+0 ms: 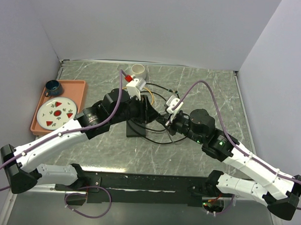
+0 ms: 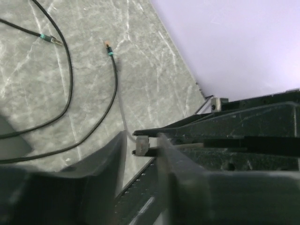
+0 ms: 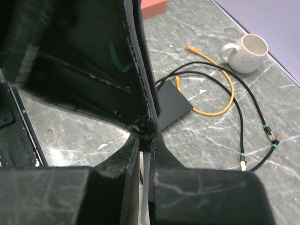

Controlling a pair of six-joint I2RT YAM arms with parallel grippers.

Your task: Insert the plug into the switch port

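Both arms reach to the middle of the grey marbled tabletop (image 1: 198, 155), where the left hand (image 1: 151, 115) and right hand (image 1: 165, 122) meet tip to tip over a flat black box (image 1: 134, 131). Black cables (image 1: 159, 87) loop around them, and a yellow cable (image 1: 150, 95) shows just behind. A white mug (image 1: 137, 69) stands at the far edge. At left, an orange tray (image 1: 81, 86) holds a patterned plate (image 1: 57, 112) and a dark cup (image 1: 53, 87).

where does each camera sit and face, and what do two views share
top external: above, behind the bases, looking down on the grey marble table; left arm, right arm show.
left wrist: on the left arm, facing thin black cables and a pale wall; own blurred fingers flank a small clear plug.
right wrist: on the right arm, facing flat matte-black rectangular box and white speckled mug; own dark fingers below.
shared: top external also shows that mug.
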